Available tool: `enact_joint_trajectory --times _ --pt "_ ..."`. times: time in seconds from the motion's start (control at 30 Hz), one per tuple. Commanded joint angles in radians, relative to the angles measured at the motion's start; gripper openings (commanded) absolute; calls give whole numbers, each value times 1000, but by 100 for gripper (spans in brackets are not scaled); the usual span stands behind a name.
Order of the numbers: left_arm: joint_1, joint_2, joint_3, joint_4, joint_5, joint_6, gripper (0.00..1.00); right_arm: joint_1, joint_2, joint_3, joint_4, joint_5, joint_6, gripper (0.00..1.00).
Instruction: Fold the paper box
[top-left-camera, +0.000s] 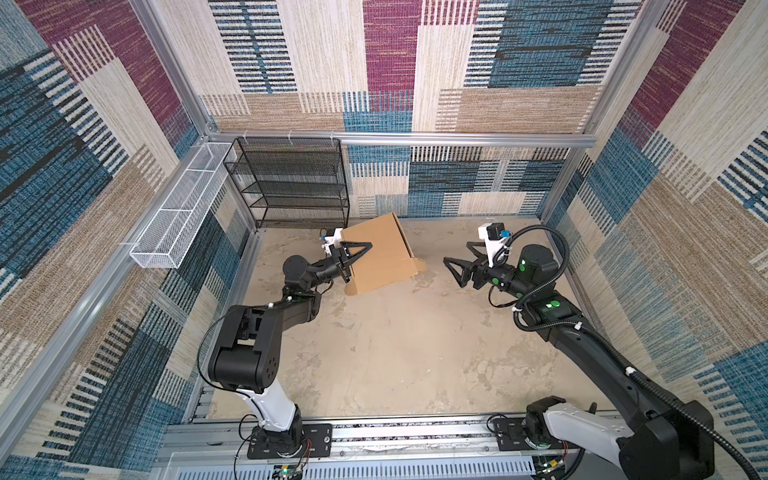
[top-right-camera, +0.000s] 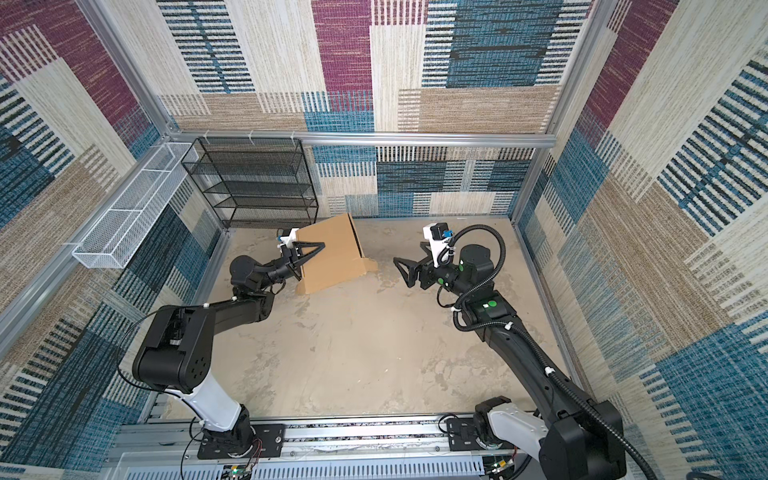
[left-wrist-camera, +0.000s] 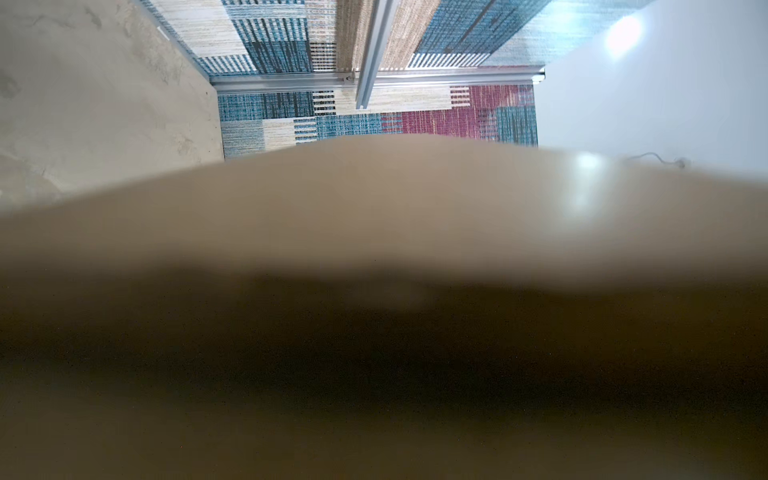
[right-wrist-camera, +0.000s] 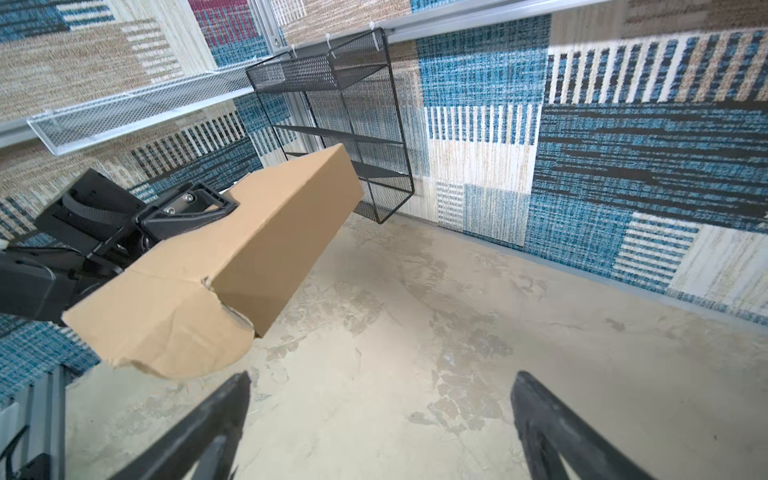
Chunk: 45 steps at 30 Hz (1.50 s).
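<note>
The paper box (top-left-camera: 380, 253) was held in the air, well above the back of the tabletop (top-left-camera: 395, 353), just in front of the black mesh rack (top-left-camera: 291, 183), tilted with its far end raised. The left gripper (top-left-camera: 353, 259) had it by the left edge, jaws about half open and clamped on the cardboard. I could see only one finger (top-left-camera: 358, 249), lying across the upper face; the other was hidden behind the box. From the left wrist view almost nothing could be made out: blurred brown cardboard filled the lower part of the frame and no fingers showed.

A crumpled, rounded flap (right-wrist-camera: 174, 332) stuck out at the box's near end, its edge ragged. That end hung clear of the tabletop. The inside of the box was out of sight from every angle.

The right gripper (top-left-camera: 456, 251) hung well apart from the box on its right side, jaws spread wide with nothing between them. In the right wrist view its fingers were cut off at the frame's edge. The white wire basket (top-left-camera: 178, 216) hung on the left wall.
</note>
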Motion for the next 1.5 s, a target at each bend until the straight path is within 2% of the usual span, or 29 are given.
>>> enact_joint_trajectory --times 0.0,0.1,0.2,0.43,0.53,0.63,0.77,0.9,0.97,1.1,1.23,1.33,1.37,1.47 --pt "1 14 -31 42 -27 -103 15 -1 -1 -19 95 -61 -80 99" --pt "1 41 -51 41 -20 -152 14 2 -7 -30 96 -105 -120 99" --pt "1 71 -67 41 -23 -208 14 14 -28 -33 62 -83 -175 99" --pt "2 92 -66 20 0 -314 11 160 -43 -24 -74 118 -353 98" --pt "7 59 -63 -71 31 -292 11 194 -49 -46 -85 122 -393 98" --pt "10 -4 -60 -254 54 -207 10 214 -58 -70 -69 133 -419 98" --pt "13 -117 12 -688 81 37 10 256 -43 -88 -54 224 -449 98" --pt "6 -121 -10 -732 44 47 8 287 -17 -98 -31 287 -486 96" --pt "7 -142 6 -887 48 117 7 289 -27 -115 -1 291 -491 96" --pt "6 -162 42 -992 36 158 6 289 -77 -177 81 283 -491 97" --pt "6 -197 132 -1350 29 349 7 289 -88 -195 89 271 -506 97" --pt "-5 -203 166 -1482 40 362 6 290 -75 -220 102 221 -520 97" --pt "-8 -200 197 -1596 47 405 4 292 -69 -228 106 204 -523 97" --pt "-8 -150 363 -2022 66 661 4 307 -59 -244 104 206 -523 96"
